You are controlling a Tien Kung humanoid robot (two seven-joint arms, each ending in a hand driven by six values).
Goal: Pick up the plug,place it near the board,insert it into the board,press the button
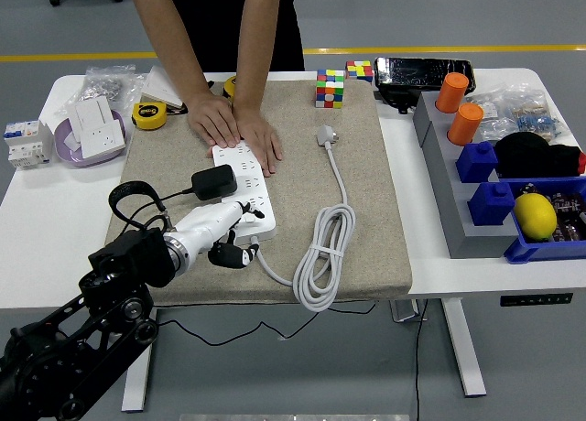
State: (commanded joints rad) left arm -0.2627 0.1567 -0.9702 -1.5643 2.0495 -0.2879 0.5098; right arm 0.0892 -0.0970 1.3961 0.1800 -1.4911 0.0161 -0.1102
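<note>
The robot's left hand (222, 231) sits low over the near end of the white power strip (242, 185), w/ its black fingers (229, 253) curled in and down. It looks like it touches the near edge of the strip, but it holds nothing. A black plug block (213, 182) sits on the strip, just past the hand, w/ its black cord looping back to the left. The hand doesn't touch that block.

The white plug (326, 135) lies flat on the tan mat (366, 192), to the right of the strip and apart from it. Its white cable (320, 256) runs toward the near edge, makes a coiled bundle, then bends back to the strip's near end, by the hand.

A person stands at the far side. Both of the person's hands (238, 128) press flat on the far end of the strip.

Other stuff around: a color cube (330, 87) at the mat's far edge, a yellow tape measure (148, 115) on the left, orange cups (458, 108) and a yellow lemon (536, 215) in the bins on the right. The table (46, 210) is white.
</note>
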